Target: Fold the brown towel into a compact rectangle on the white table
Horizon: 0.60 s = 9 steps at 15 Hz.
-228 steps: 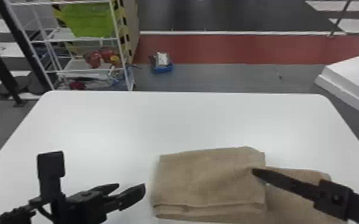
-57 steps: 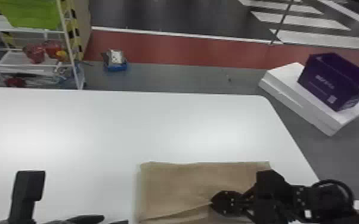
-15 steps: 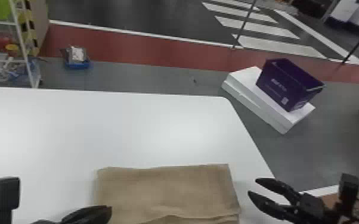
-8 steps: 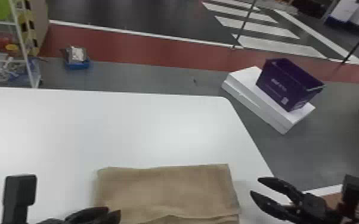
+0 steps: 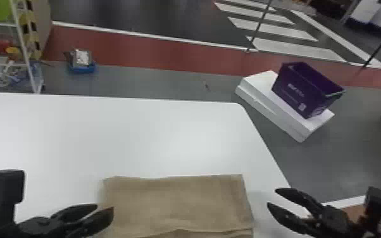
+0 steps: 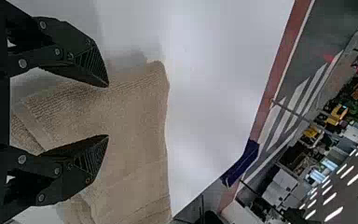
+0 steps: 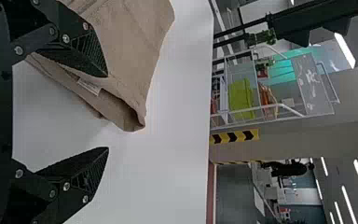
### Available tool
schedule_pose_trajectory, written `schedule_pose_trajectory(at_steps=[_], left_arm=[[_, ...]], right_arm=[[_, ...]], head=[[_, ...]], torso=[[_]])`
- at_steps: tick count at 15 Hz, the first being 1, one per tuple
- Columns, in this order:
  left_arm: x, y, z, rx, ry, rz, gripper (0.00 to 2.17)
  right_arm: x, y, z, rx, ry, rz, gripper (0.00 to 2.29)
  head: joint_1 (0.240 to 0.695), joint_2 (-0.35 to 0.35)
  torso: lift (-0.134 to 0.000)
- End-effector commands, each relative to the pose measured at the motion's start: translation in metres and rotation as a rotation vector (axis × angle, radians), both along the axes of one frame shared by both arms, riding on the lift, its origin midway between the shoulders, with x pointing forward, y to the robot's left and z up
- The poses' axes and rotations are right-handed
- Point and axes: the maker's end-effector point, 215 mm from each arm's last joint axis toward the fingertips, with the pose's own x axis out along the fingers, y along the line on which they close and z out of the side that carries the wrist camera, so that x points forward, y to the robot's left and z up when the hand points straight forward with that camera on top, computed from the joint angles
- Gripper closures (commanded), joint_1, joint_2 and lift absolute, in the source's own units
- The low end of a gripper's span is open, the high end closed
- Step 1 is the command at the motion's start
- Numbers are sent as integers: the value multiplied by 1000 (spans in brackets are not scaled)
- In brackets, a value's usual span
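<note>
Looking down in the head view, we see the brown towel (image 5: 177, 202) at lower centre on the white worktop (image 5: 155, 136), our left claw (image 5: 105, 208) and right claw (image 5: 272, 197) spread, and a purple bin (image 5: 303, 91) upper right. Our left wrist view shows a red floor band (image 6: 283, 56) beyond the worktop; our right, a hazard-striped strip (image 7: 234, 136).

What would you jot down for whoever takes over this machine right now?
Left gripper: open, holding nothing, at the towel's left end.
Right gripper: open and empty, just off the towel's right end.
Brown towel: lying on the white table, near the robot.
Done: the towel is folded into layers, with a roughly rectangular outline.
Left: the layers don't line up along the side nearest the robot, so it probably needs straightening, perhaps another fold; I can't tell how compact it's meant to be.
</note>
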Motion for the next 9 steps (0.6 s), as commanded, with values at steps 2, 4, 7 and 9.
schedule_pose_trajectory(at_steps=[2, 4, 7, 9], left_arm=[[2, 3, -5, 30, -1, 0, 593], [0, 3, -10, 45, 2, -5, 593], [0, 3, -13, 64, 2, -4, 593], [-1, -1, -16, 92, -3, -13, 593]], right_arm=[[2, 1, -1, 0, -7, 8, 390], [5, 1, 0, 4, -12, 7, 390], [7, 1, 0, -1, -21, 9, 390], [7, -1, 2, -5, -37, 12, 390]], head=[[695, -350], [695, -350], [695, -350], [695, -350]], torso=[[-123], [-123], [-123], [-123]])
